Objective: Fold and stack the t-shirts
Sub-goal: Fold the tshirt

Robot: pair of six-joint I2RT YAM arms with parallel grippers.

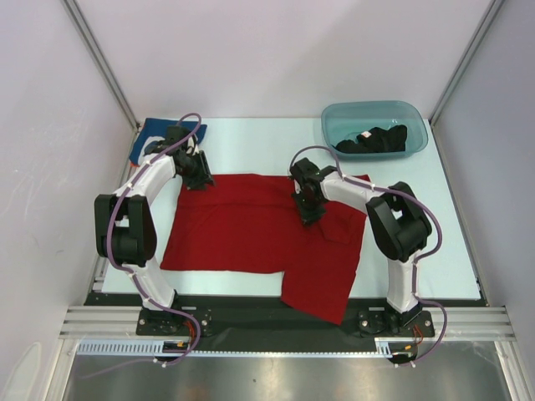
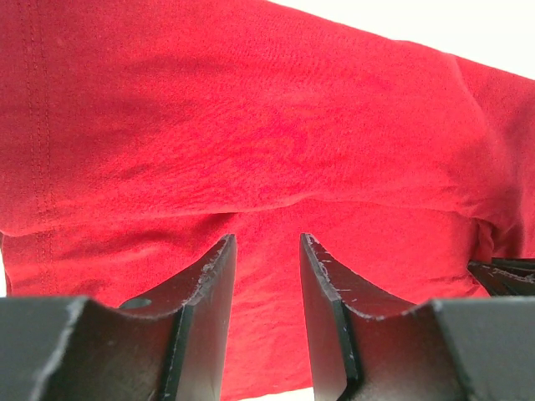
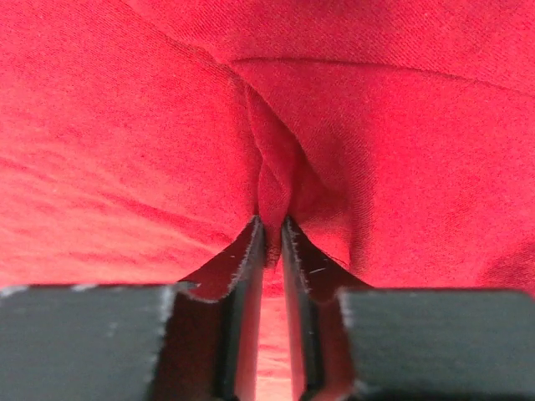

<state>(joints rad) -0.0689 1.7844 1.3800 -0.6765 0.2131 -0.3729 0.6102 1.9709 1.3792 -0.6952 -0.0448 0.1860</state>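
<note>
Pale table (image 1: 251,142) bears a red t-shirt (image 1: 242,234); right gripper (image 3: 269,224) pinches a fold right of its middle, left gripper (image 2: 266,242) gapes open, empty, at its far-left corner.

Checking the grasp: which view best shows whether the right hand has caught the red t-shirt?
Right wrist: the right hand pinches a raised fold of the red t-shirt. Top external hides the pinch under the arm; left wrist shows mostly cloth beyond the open left hand.
</note>
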